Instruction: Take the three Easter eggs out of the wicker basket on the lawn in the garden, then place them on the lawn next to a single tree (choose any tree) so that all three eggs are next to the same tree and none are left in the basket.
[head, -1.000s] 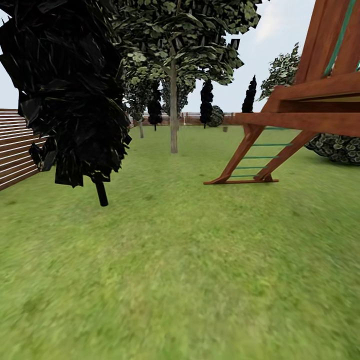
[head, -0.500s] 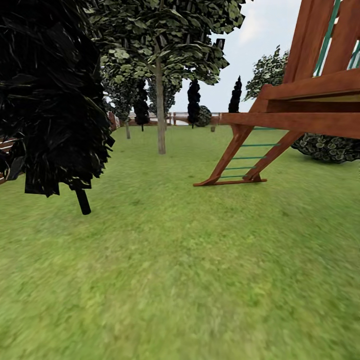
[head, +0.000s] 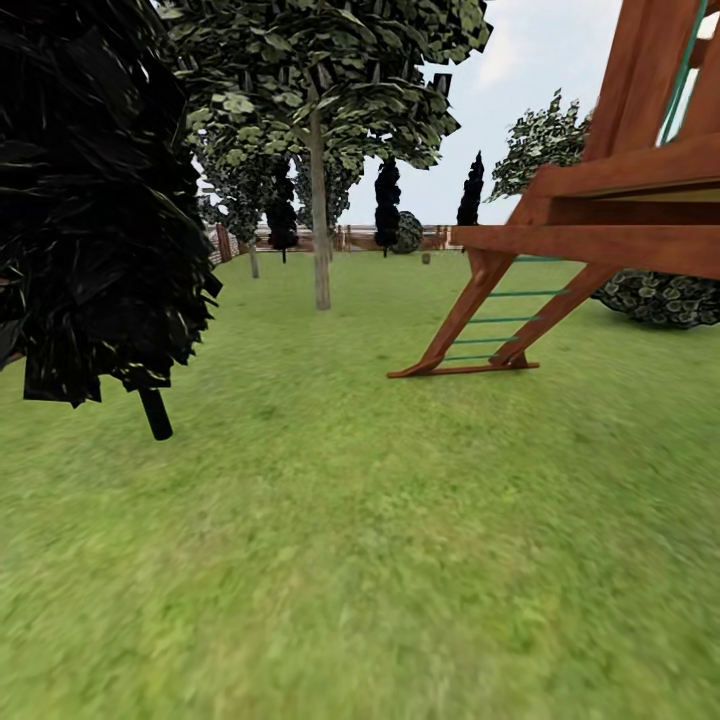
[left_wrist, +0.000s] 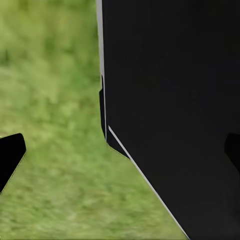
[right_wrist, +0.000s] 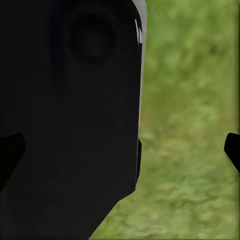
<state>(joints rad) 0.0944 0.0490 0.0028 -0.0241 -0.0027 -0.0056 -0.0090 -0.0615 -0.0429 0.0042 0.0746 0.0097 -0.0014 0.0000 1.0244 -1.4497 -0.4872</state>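
item: garden transit view, eggs and basket out of sight.
lawn (head: 380, 560): patchy green grass covering the near and middle ground.
tree (head: 320, 240): straight grey-brown trunk under a broad leafy crown, far centre-left; a candidate drop spot.
dark cypress (head: 90, 200): near left, black foliage on a short stub trunk.
wooden play frame (head: 560, 240): right, red-brown beams with a green-runged ladder slanting to the grass.
fence (head: 350, 237): low, brown, along the far edge.
left hand (left_wrist: 120, 150): dark fingertips at opposite edges of its wrist view, spread wide, nothing between them; grass and a black robot body part beyond.
right hand (right_wrist: 125, 150): the same, spread and empty over grass.
handling, by judgement: eggs likely light, smooth, rounded and apt to roll or slip; take each across its widest middle with gentle pressure. basket likely light and stiff.
change from one second back: the camera has swung, so the cypress sits further left, the tree trunk has slid left, and the left-side slatted fence has gone from frame.
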